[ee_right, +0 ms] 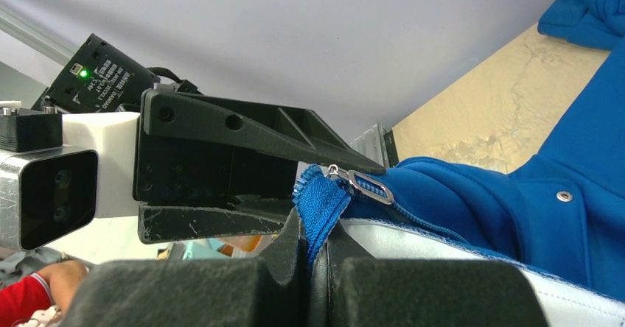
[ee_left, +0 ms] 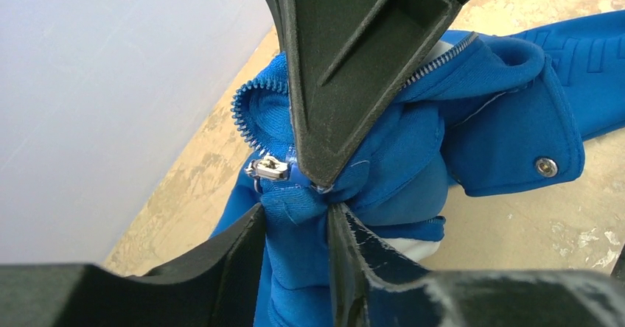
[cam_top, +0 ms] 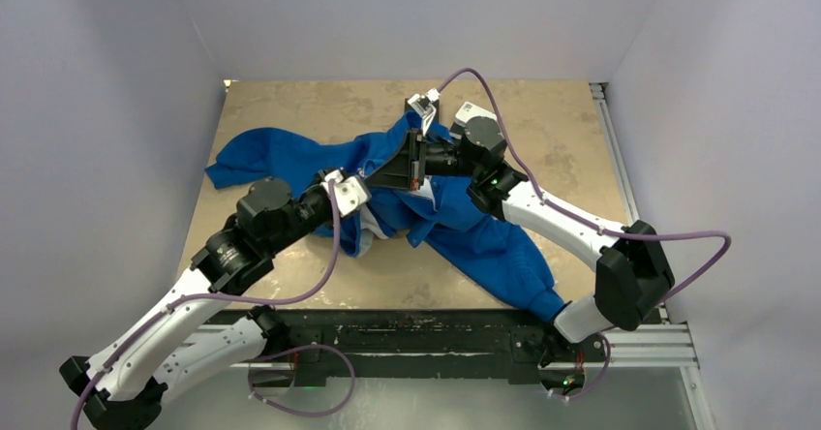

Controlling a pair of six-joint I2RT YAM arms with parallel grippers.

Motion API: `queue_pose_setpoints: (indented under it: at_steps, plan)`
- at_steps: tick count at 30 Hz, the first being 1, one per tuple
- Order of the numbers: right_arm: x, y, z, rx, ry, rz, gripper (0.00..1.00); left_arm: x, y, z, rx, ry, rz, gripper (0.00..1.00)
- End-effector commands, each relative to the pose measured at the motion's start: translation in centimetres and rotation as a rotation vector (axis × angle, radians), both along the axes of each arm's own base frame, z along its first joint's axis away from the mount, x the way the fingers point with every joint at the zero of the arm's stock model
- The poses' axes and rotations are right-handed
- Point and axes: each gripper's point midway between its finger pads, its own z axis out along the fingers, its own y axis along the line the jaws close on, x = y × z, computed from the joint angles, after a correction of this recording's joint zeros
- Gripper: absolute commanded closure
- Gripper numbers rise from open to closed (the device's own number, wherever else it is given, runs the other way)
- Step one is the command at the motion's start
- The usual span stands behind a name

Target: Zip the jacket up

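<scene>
The royal-blue jacket (cam_top: 489, 246) lies crumpled across the tan table (cam_top: 542, 130). In the left wrist view my left gripper (ee_left: 295, 213) is shut on a bunch of blue fabric just below the silvery zipper slider (ee_left: 269, 169). The right gripper's finger (ee_left: 346, 84) comes down from above, its tip touching the same bunch. In the right wrist view my right gripper (ee_right: 315, 227) is shut on the frayed end of the zipper tape, beside the metal pull (ee_right: 368, 185). The left gripper's fingers (ee_right: 221, 128) sit close behind. White lining (ee_right: 457, 246) shows under the zipper.
Both arms meet over the middle of the table, wrists almost touching. A sleeve (cam_top: 242, 164) trails to the far left and another part of the jacket hangs toward the front edge at the right. Grey walls enclose the table on three sides.
</scene>
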Motion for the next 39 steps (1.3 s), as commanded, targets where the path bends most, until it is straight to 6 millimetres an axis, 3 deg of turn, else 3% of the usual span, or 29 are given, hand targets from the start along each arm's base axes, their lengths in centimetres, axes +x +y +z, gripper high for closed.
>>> queue_pose_setpoints:
  at_steps: [1,5,8,11,18,26,31,39]
  plan:
    - [-0.6,-0.2,3.5,0.062,-0.088,-0.002,1.00,0.5,-0.3,3.3,-0.082,-0.074,0.010,0.69]
    - [-0.4,-0.2,3.1,0.050,-0.087,-0.014,1.00,0.4,-0.5,3.1,-0.073,-0.071,-0.002,0.92]
    - [-0.4,-0.3,2.7,0.042,-0.081,-0.020,1.00,-0.3,-0.5,2.5,-0.043,-0.067,-0.040,1.00]
    - [-0.4,-0.3,2.0,0.030,-0.064,-0.016,1.00,-1.5,-0.7,1.5,0.017,-0.091,-0.116,1.00]
    - [-0.4,-0.3,-0.5,-0.006,-0.017,-0.023,1.00,-4.3,-0.7,1.7,0.098,-0.299,-0.284,1.00]
    - [-1.2,-0.9,-2.2,-0.043,0.016,-0.015,1.00,-7.3,-1.4,-1.1,0.214,-0.386,-0.493,1.00]
    - [-2.6,-1.3,-3.0,-0.062,0.019,0.039,0.88,-7.6,-1.4,-3.2,0.257,-0.379,-0.525,1.00]
    - [-3.8,-1.9,-5.2,-0.154,0.009,0.085,0.73,-7.1,-1.5,-3.9,0.256,-0.330,-0.506,1.00]
